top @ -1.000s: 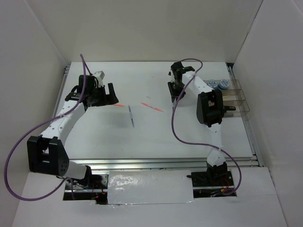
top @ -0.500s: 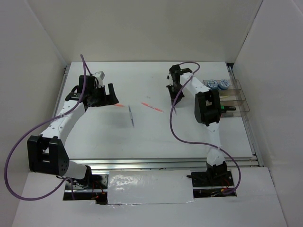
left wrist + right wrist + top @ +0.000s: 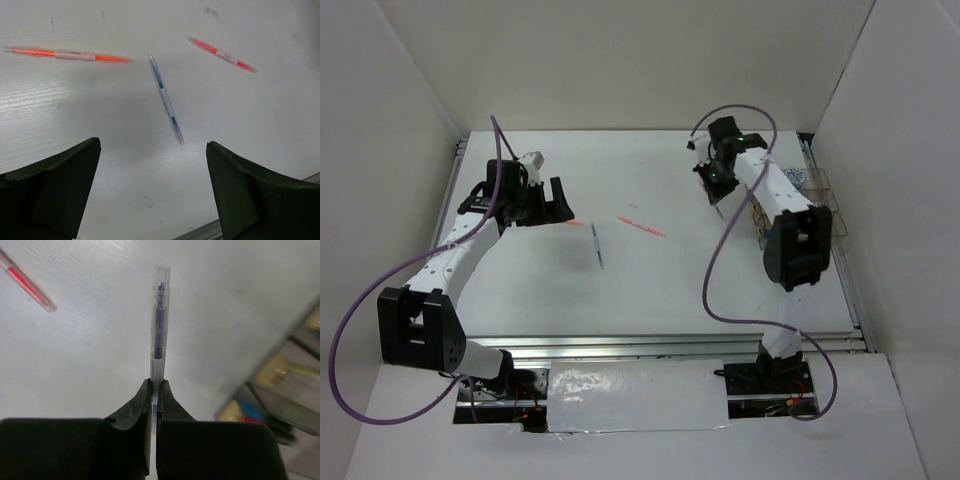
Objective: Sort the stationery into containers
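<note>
White table (image 3: 650,290) | right gripper (image 3: 155,384) pinches pen (image 3: 158,325) near its middle — light, thin, slippery, may swing | left gripper (image 3: 152,145) wide apart, empty

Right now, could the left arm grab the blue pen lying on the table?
Probably yes. The left tool is wide open and empty, and the blue pen lies on the table just ahead of it, with nothing across it.
</note>
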Tool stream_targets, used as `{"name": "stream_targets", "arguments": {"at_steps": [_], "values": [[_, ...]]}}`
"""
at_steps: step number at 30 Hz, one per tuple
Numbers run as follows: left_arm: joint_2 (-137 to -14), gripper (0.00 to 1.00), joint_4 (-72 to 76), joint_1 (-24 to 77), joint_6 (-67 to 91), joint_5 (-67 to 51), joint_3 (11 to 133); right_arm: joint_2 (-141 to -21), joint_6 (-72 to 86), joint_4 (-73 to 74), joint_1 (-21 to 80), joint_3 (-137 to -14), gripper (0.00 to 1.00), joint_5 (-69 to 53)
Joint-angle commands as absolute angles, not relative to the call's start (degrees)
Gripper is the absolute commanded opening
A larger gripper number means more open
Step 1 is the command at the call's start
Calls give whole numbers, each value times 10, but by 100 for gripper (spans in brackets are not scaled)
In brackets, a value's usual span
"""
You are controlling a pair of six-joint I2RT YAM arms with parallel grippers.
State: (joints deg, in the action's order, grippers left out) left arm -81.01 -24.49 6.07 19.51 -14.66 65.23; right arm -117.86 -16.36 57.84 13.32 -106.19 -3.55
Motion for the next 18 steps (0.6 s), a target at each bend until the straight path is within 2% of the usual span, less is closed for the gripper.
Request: {"name": "stream_targets", "arguments": {"at_steps": [1,7,11,18], "values": [[-787,99,-210,59,183,-192,645,-1012,-351,472,90,-988,0,-2],[-777,99,-179,62,175,-217,636,-947,-619,347,7,-838,0,58],[-765,99,-152,62,184,-230,607,-969,-704,326,-90,-826,0,28],[-766,99,-152,64,176,-222,600,-998,-808,301,-159,-839,0,-34]]}}
